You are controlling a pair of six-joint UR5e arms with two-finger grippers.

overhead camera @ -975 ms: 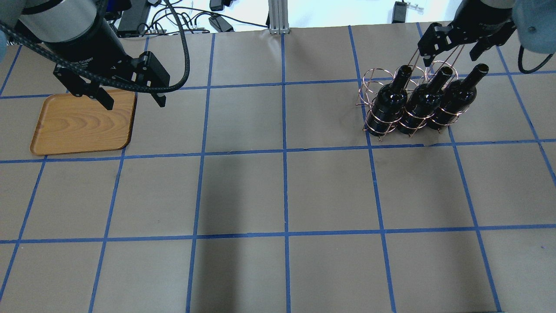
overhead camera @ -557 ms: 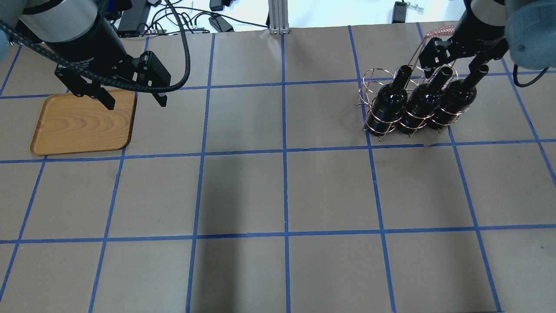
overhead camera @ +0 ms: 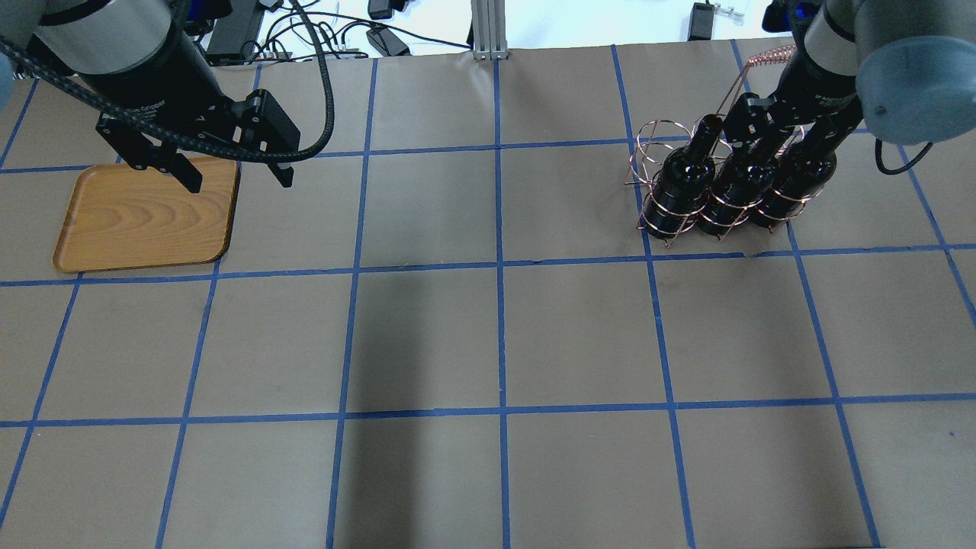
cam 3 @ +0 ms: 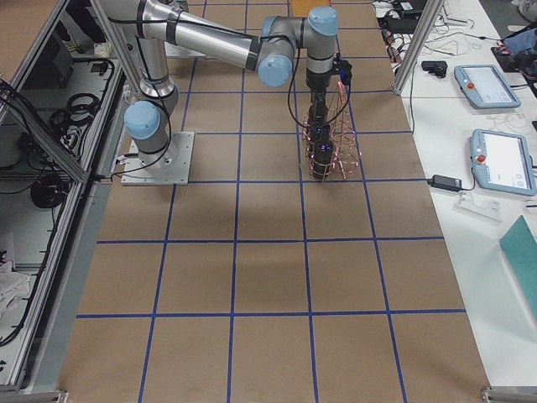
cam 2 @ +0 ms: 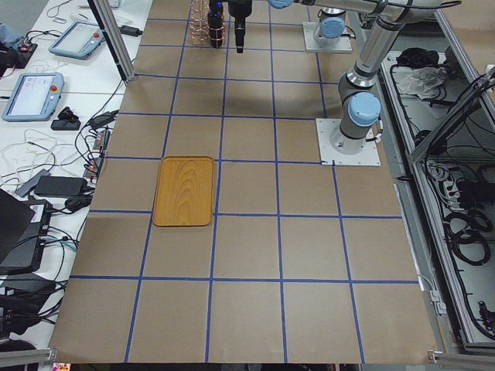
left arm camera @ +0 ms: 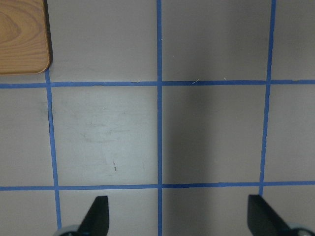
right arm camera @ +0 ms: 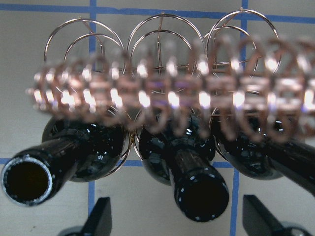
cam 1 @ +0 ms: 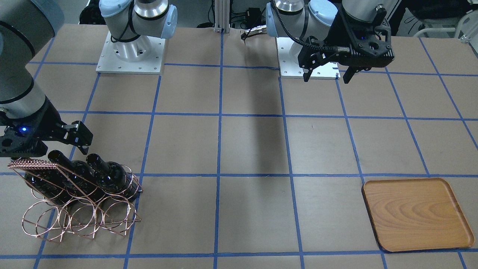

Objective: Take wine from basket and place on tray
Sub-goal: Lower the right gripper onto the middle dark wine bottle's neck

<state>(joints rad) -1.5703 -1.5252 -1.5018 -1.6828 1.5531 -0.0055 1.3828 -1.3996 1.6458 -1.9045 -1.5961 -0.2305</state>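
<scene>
- Here's the table [overhead camera: 496,335]: one wide flat top covered in brown paper, and blue tape lines [overhead camera: 503,263] cut it into a grid of big squares.
- A dark band of shadow runs across the middle squares.
- On the robot's left lies the tray [overhead camera: 145,217], flat on the paper, with one edge over a tape line.
- On the robot's right, well apart from the tray, the basket [cam 1: 76,209] stands on the paper, straddling a tape crossing.
- On the robot's side, two pale base plates [cam 1: 112,63] [cam 1: 291,67] sit on the top, one under each arm.
</scene>
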